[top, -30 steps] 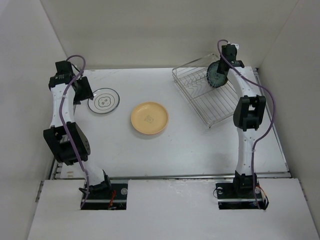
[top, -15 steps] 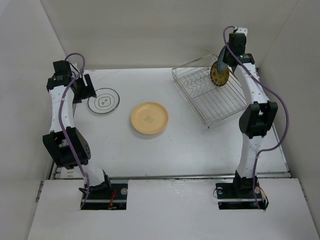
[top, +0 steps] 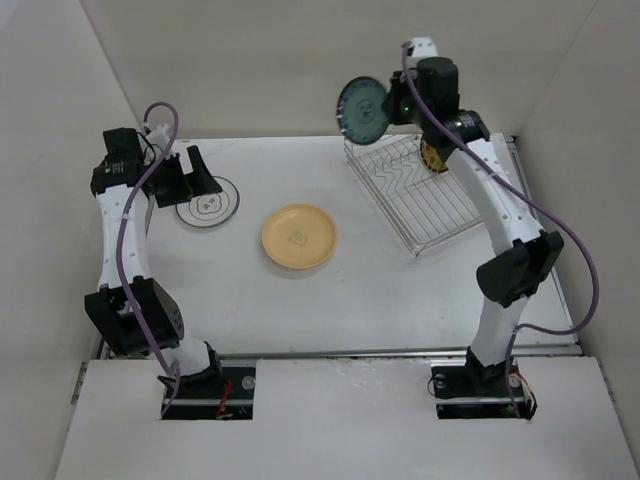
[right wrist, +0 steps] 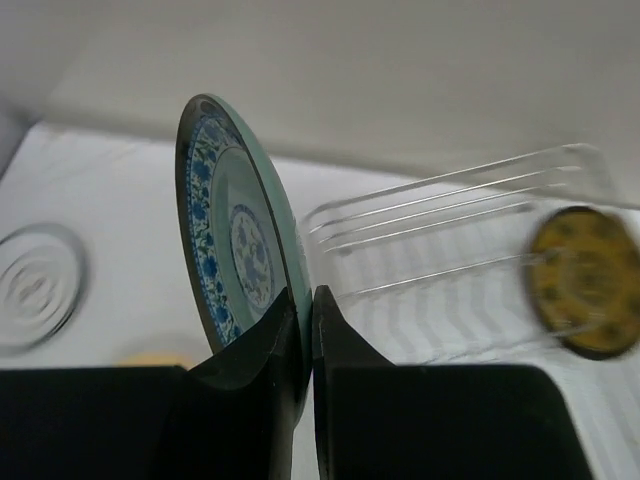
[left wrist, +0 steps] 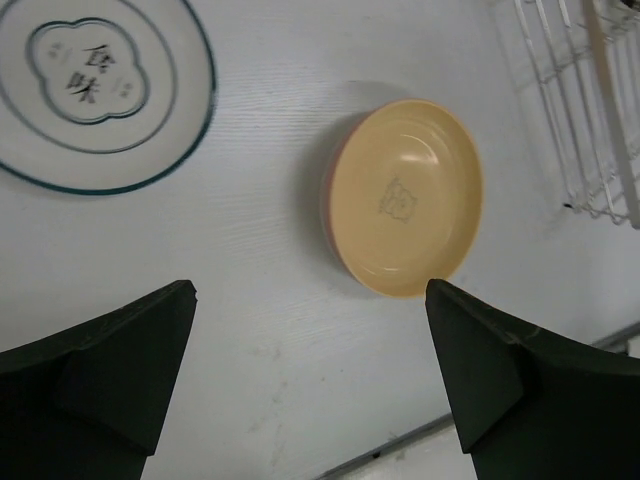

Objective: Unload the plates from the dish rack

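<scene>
Fingers of the right gripper (right wrist: 303,305) are clenched on the lower rim of a teal plate (right wrist: 235,250) with a blue floral band, one finger on each face. The plate is held on edge, clear of everything, and the top view places it (top: 363,110) in the air above the far edge of the bench (top: 380,290), just off the far left corner of the dish rack (top: 420,195), with the right gripper (top: 392,108) beside it at the end of the raised arm.

The silver wire rack sits at an angle in the far right corner of the bench. One yellow plate (top: 435,155) with a dark rim and dark markings stands upright in it near its far right end; the right wrist view shows it (right wrist: 583,282) blurred among the wires (right wrist: 440,250).

A yellow-tan plate (top: 299,237) lies flat near the middle of the bench, well apart from the rack. In the left wrist view it (left wrist: 405,195) has a small mark at its centre, and a pinkish edge shows along its left side. A white plate (top: 208,203) with a dark teal rim lies flat toward the far left corner, its middle (left wrist: 95,90) carrying a lobed outline with characters.

The left gripper (top: 188,178) hangs above the far left part of the bench, over the far side of the white plate. Its fingers are spread wide and hold nothing (left wrist: 310,290), with bare bench between them, and the rack's wires (left wrist: 590,110) show at the right edge of that view
</scene>
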Tool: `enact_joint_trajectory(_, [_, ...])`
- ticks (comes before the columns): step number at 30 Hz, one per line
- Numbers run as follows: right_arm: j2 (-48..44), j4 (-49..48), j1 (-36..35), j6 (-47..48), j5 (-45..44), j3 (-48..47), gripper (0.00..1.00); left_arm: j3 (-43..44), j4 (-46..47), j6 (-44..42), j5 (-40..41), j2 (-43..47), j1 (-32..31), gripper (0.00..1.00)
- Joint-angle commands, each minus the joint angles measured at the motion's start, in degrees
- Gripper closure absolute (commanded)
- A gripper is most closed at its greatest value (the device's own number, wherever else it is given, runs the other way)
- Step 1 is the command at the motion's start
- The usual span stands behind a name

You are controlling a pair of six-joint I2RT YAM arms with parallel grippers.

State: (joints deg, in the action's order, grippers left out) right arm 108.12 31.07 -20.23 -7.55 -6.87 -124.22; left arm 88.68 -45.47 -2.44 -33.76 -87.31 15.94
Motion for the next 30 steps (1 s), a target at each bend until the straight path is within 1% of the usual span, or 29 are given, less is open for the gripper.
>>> enact_joint_trajectory(1, [2.0, -2.4, -4.0, -3.0, 23.4, 2.7, 1.00, -1.6, 0.9, -3.3, -14.0, 3.5, -1.3, 0.01])
enact_joint_trajectory(4, [4.4, -7.2, -7.8, -5.7, 33.4, 4.6, 1.00, -3.1, 1.4, -3.8, -17.2, 4.0, -2.3, 0.01])
enact_joint_trajectory(5, [5.1, -8.2, -8.8, -5.7, 38.4, 5.2, 1.00, -4.3, 1.4, -3.8, -17.2, 4.5, -3.0, 0.01])
enact_joint_trajectory(8, [7.6, -11.9, -12.4, -7.4, 45.2, 5.2, 1.00, -6.1, 2.8, -3.8, -17.2, 4.5, -3.7, 0.00])
enact_joint_trajectory(9, [8.2, -12.7, -13.1, -8.2, 46.2, 5.2, 1.00, -7.2, 3.4, -3.8, -17.2, 4.5, -5.2, 0.00])
enact_joint_trajectory(11, [10.0, -13.5, -14.3, -8.8, 47.5, 4.4, 1.00, -8.0, 3.4, -4.6, -16.3, 4.5, -6.1, 0.00])
enact_joint_trajectory(14, [11.9, -13.5, -15.0, -9.9, 48.9, 3.5, 1.00, -8.5, 4.0, -4.6, -13.7, 4.0, -6.1, 0.00])
enact_joint_trajectory(19, [12.6, -15.6, -16.1, -11.7, 51.9, 4.8, 1.00, -8.5, 4.6, -3.9, -15.0, 2.8, -6.1, 0.00])
enact_joint_trajectory(21, [13.2, -15.6, -16.1, -12.4, 52.8, 4.8, 1.00, -9.1, 4.6, -3.2, -15.6, 2.8, -6.6, 0.04])
enact_joint_trajectory(24, [14.2, -16.4, -17.2, -13.4, 53.9, 5.3, 1.00, -8.4, 2.6, -5.4, -14.8, 2.1, -8.1, 0.27])
enact_joint_trajectory(25, [14.2, -16.4, -17.2, -13.5, 54.4, 5.3, 1.00, -7.8, 2.6, -5.4, -14.8, 2.1, -8.8, 0.33])
enact_joint_trajectory(26, [14.9, -16.9, -17.8, -13.5, 54.4, 5.3, 1.00, -7.8, 1.9, -5.9, -15.8, 2.1, -8.8, 0.45])
enact_joint_trajectory(29, [14.9, -16.9, -17.8, -13.5, 54.4, 5.3, 1.00, -7.1, 0.7, -6.5, -17.8, 2.1, -8.8, 0.66])
enact_joint_trajectory(30, [14.9, -16.9, -17.8, -13.5, 54.4, 5.3, 1.00, -5.7, -0.7, -6.5, -17.8, 2.1, -8.8, 0.80])
